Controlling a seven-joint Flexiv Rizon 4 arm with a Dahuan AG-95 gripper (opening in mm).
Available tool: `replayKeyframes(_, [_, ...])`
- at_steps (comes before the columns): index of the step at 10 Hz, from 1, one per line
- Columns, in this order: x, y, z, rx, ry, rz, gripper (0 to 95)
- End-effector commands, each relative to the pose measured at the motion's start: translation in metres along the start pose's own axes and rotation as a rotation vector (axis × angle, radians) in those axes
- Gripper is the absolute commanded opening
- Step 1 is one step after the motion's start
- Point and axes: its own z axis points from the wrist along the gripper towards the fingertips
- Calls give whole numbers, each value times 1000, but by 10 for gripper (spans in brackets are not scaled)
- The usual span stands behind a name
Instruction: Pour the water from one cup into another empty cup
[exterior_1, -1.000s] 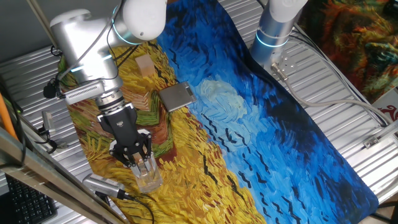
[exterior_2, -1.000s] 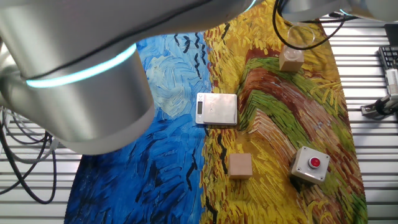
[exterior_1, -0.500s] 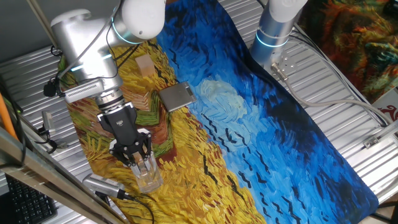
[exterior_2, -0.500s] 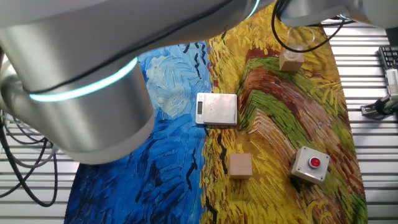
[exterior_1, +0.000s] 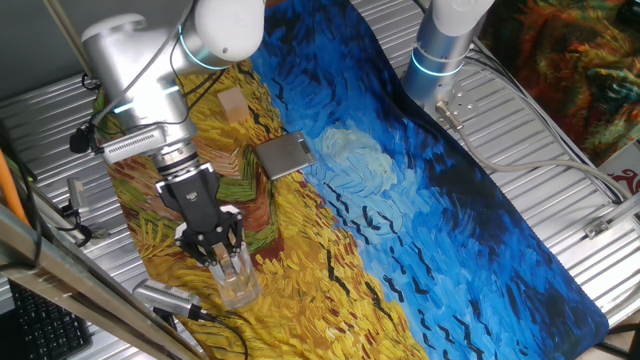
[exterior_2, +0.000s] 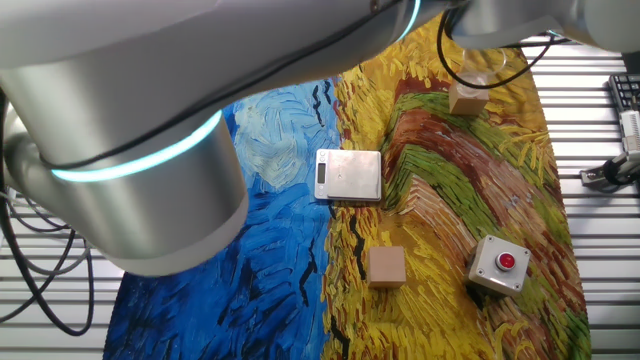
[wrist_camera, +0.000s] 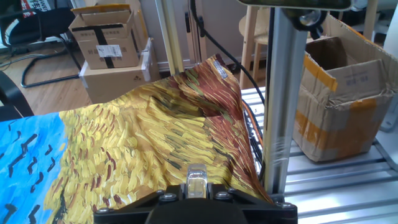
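Observation:
The clear tumbler (exterior_1: 240, 288) stands on the yellow part of the cloth near the table's front left edge. Its rim also shows in the other fixed view (exterior_2: 492, 57); I cannot make out the water. The small peach cup (exterior_2: 467, 97) stands right beside the tumbler; in the first fixed view only a peach patch (exterior_1: 221, 262) shows between the fingers. My gripper (exterior_1: 227, 257) points down toward the tumbler, the jaws a narrow gap apart. I cannot tell whether they pinch the rim. The hand view shows neither cup.
A silver scale (exterior_1: 283, 155) lies mid-cloth, also in the other fixed view (exterior_2: 348, 175). A wooden block (exterior_1: 232, 103) sits behind it. A red-button box (exterior_2: 498, 263) sits near the cloth's edge. A second arm's base (exterior_1: 442, 55) stands at the back. A metal post (wrist_camera: 280, 93) rises close by the hand.
The arm has shifted very slightly; the gripper still points down toward the tumbler. The cups have not moved.

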Motion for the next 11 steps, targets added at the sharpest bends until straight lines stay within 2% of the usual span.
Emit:
replayKeyframes(1, [0,-1,-2,-2,2,1,0])
replayKeyframes(11, [-2,-2,-3,1,-50,19,0])
